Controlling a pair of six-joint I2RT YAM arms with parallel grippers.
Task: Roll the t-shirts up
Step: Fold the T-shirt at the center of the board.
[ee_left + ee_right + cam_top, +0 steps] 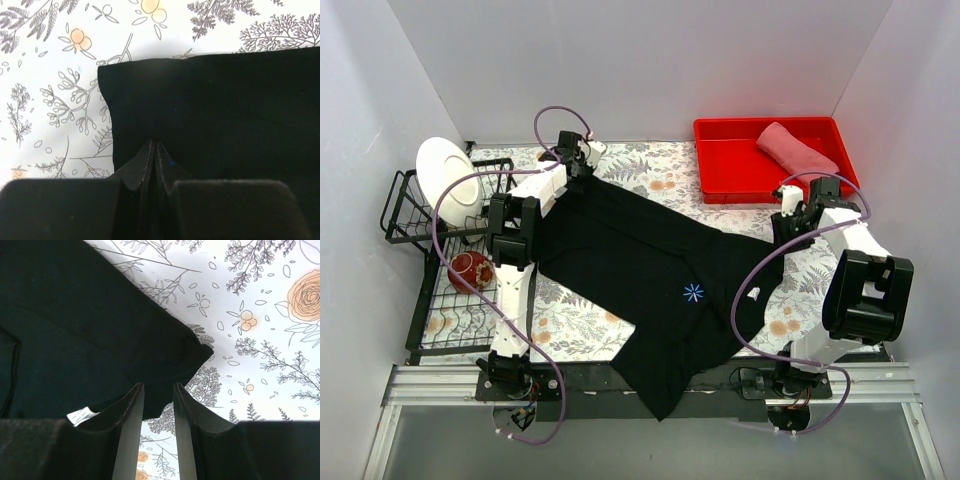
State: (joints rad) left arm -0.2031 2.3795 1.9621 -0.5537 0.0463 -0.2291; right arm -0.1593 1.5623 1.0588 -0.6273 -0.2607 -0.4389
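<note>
Two ends of black t-shirt point(650, 270) | left fingers point(140, 167) together over its upper-left edge, pinch unclear | right fingers point(130, 410) slightly apart, empty | risk: one-sided pull skews roll

No legible text, white tag point(82, 416) — unreadable

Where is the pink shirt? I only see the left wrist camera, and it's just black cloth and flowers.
Observer: The pink t-shirt lies in the red tray at the table's far right.
Operator: What's happening on the other side?
Observer: The right tool is slightly open at an edge of the black t-shirt.
Operator: Anything else on the table?
Observer: A white plate stands on edge at the far left.
</note>
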